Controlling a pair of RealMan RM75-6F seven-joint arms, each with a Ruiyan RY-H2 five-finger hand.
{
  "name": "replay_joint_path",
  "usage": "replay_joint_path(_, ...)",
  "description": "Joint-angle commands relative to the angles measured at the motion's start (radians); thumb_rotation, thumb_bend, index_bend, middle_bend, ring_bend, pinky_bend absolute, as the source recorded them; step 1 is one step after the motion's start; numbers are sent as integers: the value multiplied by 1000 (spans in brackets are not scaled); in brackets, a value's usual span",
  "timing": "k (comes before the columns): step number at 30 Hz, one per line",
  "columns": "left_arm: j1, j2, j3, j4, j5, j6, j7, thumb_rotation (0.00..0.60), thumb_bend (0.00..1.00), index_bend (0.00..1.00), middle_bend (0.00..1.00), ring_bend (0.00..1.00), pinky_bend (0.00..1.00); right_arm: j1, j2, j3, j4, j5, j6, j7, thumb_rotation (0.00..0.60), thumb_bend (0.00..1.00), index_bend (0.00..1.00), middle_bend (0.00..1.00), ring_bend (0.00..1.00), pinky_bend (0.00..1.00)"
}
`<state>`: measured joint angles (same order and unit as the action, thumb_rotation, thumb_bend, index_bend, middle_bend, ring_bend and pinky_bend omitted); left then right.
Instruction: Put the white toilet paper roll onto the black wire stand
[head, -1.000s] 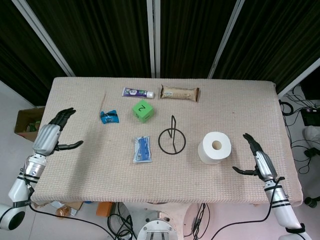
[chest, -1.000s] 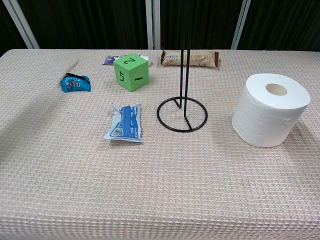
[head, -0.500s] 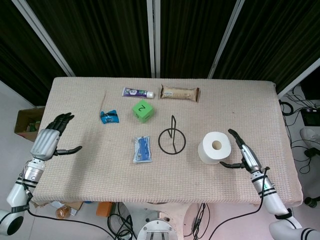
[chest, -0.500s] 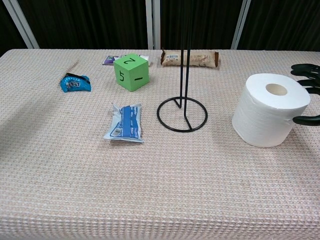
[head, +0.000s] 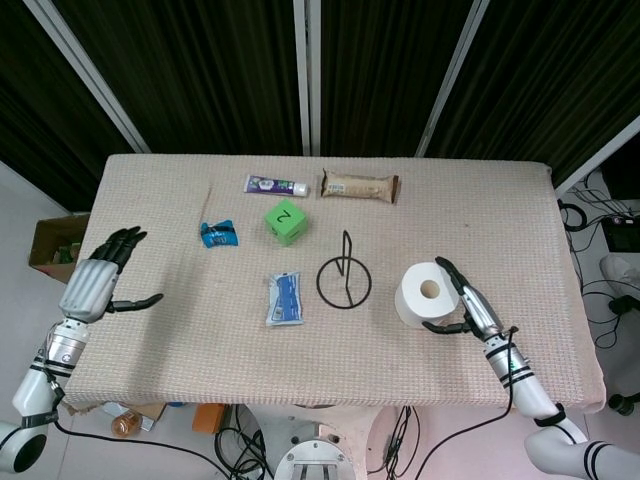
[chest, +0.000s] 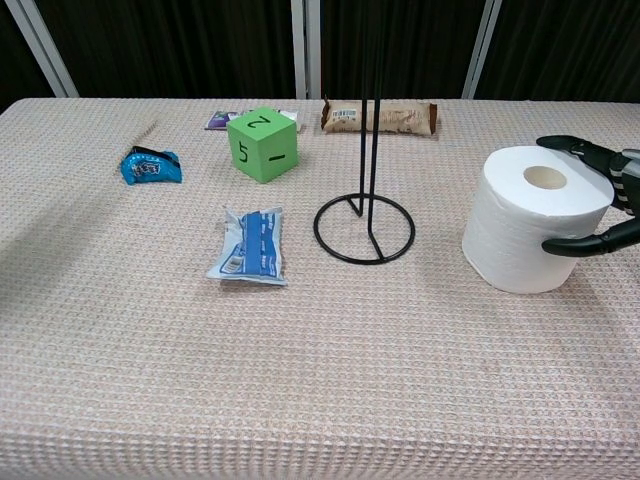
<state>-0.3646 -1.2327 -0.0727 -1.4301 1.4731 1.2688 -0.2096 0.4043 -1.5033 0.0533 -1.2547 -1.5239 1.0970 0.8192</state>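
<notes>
The white toilet paper roll (head: 428, 295) (chest: 535, 220) stands upright on the table, right of the black wire stand (head: 347, 250) (chest: 376, 120). The stand's ring base lies flat and its thin pole rises straight up, bare. My right hand (head: 468, 310) (chest: 615, 185) grips the roll from its right side, with fingers over the far top edge and the thumb pressed on the near side. At the table's left edge my left hand (head: 95, 280) hovers open and holds nothing; only the head view shows it.
A green cube (head: 285, 222) (chest: 262, 143) and a blue-white packet (head: 285, 298) lie left of the stand. Further left is a small blue wrapper (head: 219, 234). A toothpaste tube (head: 277, 185) and a snack bar (head: 359, 186) lie along the back.
My right hand has moved in from the table's right edge to the roll and closed around it. The roll has shifted slightly left. The left hand has barely moved.
</notes>
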Motion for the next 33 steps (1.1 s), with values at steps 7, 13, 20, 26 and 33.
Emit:
replay_joint_path(7, 6, 7, 5, -1, -2, -6, -2, 156, 0, 68, 27, 32, 209, -5, -29, 0, 31, -3, 38, 34, 600, 163, 123, 298, 238, 323)
replay_joint_path(13, 8, 6, 7, 0, -3, -8, -3, 155, 0, 68, 27, 32, 209, -12, -40, 6, 44, 7, 59, 28, 600, 197, 331, 417, 375, 460)
replay_joint_path(20, 13, 13, 7, -9, 0, 0, 0, 158, 0, 68, 27, 32, 209, -30, -22, 22, 25, -8, 139, 53, 600, 222, 370, 439, 400, 481)
replay_joint_path(26, 19, 27, 7, -23, 5, 12, 3, 160, 0, 68, 27, 32, 209, -32, 72, 65, -115, -58, 255, 25, 600, 222, 370, 439, 399, 482)
replay_joint_path(33, 33, 29, 13, -14, 7, 22, -14, 159, 0, 68, 27, 31, 209, 3, 254, 136, -423, -75, 270, -86, 600, 257, 370, 439, 393, 481)
